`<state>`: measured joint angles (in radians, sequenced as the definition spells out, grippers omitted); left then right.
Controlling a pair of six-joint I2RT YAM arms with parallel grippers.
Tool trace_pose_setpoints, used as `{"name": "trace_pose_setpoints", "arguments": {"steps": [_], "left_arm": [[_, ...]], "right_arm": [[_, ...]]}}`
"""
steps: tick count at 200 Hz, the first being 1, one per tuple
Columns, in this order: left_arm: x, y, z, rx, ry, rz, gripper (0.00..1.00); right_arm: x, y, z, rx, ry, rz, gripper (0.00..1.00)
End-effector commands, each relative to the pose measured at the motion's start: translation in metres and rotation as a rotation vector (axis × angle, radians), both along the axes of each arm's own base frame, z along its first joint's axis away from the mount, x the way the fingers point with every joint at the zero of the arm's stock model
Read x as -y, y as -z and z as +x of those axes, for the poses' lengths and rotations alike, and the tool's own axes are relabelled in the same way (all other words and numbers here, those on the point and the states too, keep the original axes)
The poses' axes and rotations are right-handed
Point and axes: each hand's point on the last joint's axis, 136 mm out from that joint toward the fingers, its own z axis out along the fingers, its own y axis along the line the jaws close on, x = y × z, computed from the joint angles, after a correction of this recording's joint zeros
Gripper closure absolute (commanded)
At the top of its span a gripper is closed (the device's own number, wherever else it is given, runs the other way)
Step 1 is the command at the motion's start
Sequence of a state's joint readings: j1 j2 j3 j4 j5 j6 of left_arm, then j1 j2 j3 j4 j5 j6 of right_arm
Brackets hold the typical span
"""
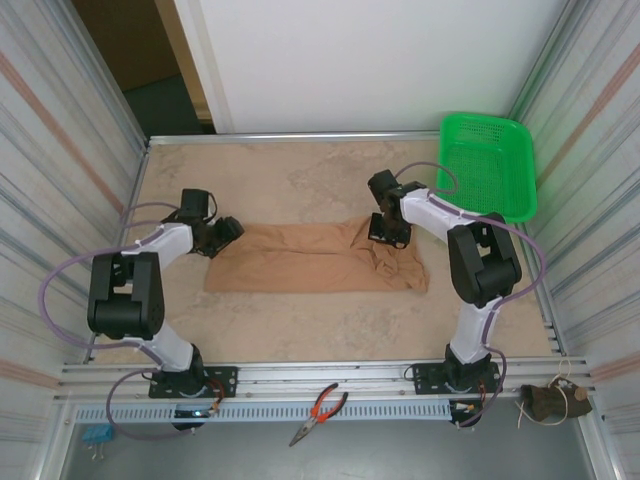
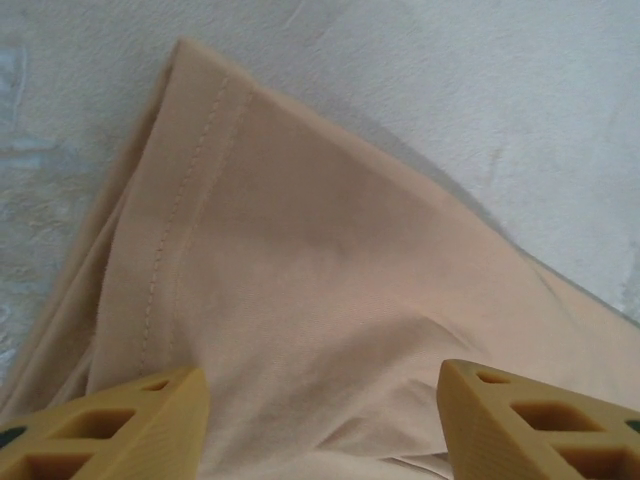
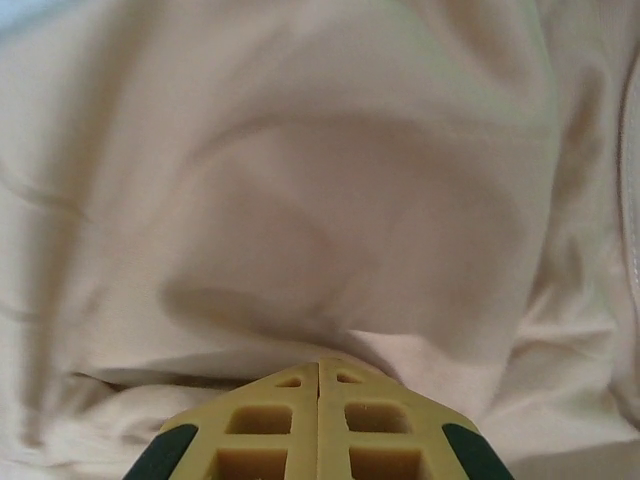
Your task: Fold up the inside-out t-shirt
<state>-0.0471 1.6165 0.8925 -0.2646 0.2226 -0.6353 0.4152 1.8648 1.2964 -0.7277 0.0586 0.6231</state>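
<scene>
Jaws on the right arm are pressed together. Their yellow fingers [image 3: 270, 430] look to have a thin pinch of the t-shirt [image 1: 300, 260] at the tips, where the cloth puckers up. The left jaws are apart, with one finger on each side of the tan cloth. They sit over the shirt's left end near the stitched hem [image 2: 165, 250] and hold nothing.

The t-shirt lies in a long strip across the middle of the bench [image 1: 300, 170], between the two arms. Its left end is flat and neat. Its right end is crumpled in a heap under the right jaws.

What could go wrong? The pinch on the right looks small, so the soft cloth may slip out when the arm lifts. The right jaws may also hold just the top layer. Then the layers would pull apart and the fold would open up. With the left jaws not shut, a pull from the right could drag the whole shirt sideways. The crumpled end could get folded in and leave a lumpy fold.
</scene>
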Motion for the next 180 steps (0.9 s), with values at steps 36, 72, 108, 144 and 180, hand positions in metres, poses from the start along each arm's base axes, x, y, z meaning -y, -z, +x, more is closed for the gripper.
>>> {"name": "trace_pose_setpoints", "arguments": {"steps": [36,72,108,144,180], "left_arm": [[-0.008,0.019,-0.002,-0.06,-0.008,0.039,0.75],[-0.01,0.022,-0.001,-0.068,0.004,0.061,0.91],[-0.01,0.024,0.0,-0.079,0.007,0.062,0.94],[-0.012,0.021,0.005,-0.085,0.006,0.07,1.0],[-0.015,0.016,0.007,-0.072,0.009,0.083,1.0]], "right_arm": [[-0.006,-0.035,-0.01,0.099,-0.004,0.003,0.49],[-0.018,-0.034,0.0,0.114,-0.024,-0.007,0.45],[-0.017,-0.018,0.011,0.081,-0.043,-0.075,0.66],[-0.002,-0.03,0.008,0.103,-0.038,-0.089,1.0],[0.007,-0.054,-0.002,0.169,-0.014,-0.055,1.0]]}}
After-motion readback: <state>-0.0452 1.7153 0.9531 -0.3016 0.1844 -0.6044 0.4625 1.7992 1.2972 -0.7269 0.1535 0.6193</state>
